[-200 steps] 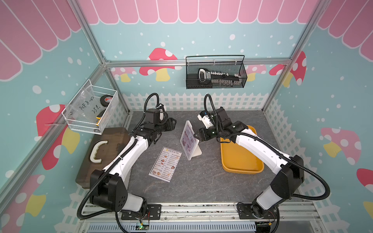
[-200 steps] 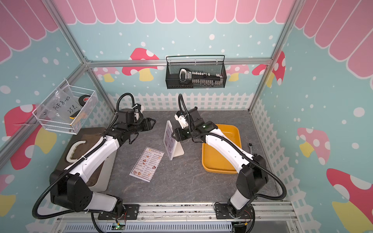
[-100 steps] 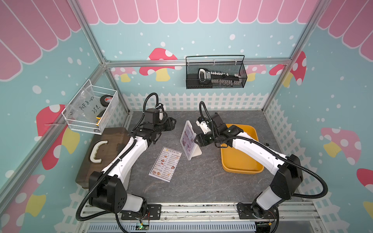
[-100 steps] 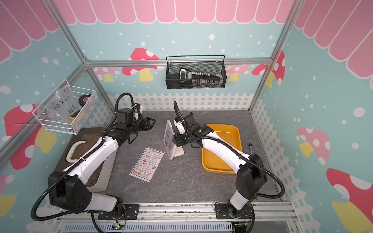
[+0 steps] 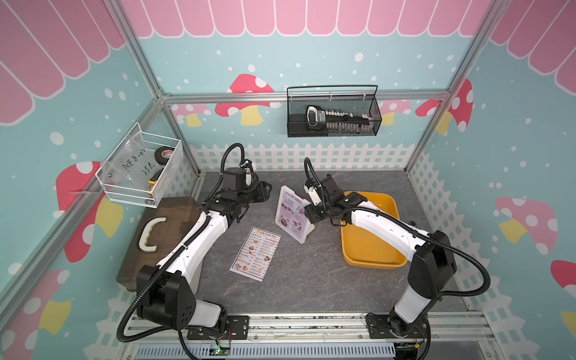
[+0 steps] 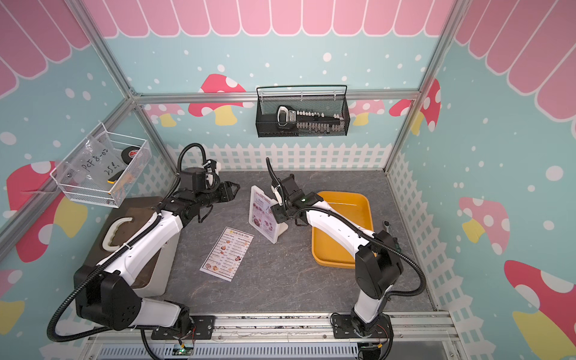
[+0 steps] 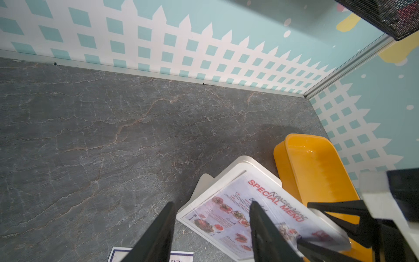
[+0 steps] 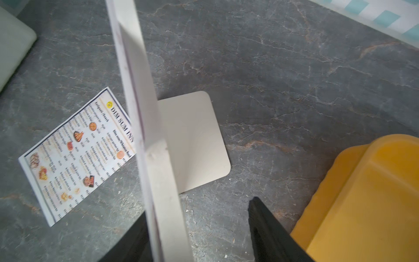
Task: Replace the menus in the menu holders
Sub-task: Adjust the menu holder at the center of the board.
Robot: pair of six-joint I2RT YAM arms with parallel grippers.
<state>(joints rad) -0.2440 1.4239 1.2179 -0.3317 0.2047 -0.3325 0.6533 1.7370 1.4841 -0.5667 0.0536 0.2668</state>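
Midway across the desk (image 5: 311, 280), the menu holder (image 8: 192, 136) stands with the SPECIAL MENU sheet (image 5: 291, 215) inside; the DIM SUM INN menu (image 5: 256, 254) lies flat near-left of it. The right hand (image 5: 310, 215) straddles the holder's right edge, fingers apart. The left hand (image 5: 265, 194) hovers just left of the holder, apart and empty.

You were working in a staged robot lab cell: aluminium framing (image 5: 305, 95) held printed walls (image 5: 218, 62) of mushrooms and picket fence, robot arms (image 5: 199, 243) stood bolted to a rail (image 5: 311, 324) fronting the grey stone-look worktop (image 5: 311, 280), and wire baskets (image 5: 333, 113) hung above.
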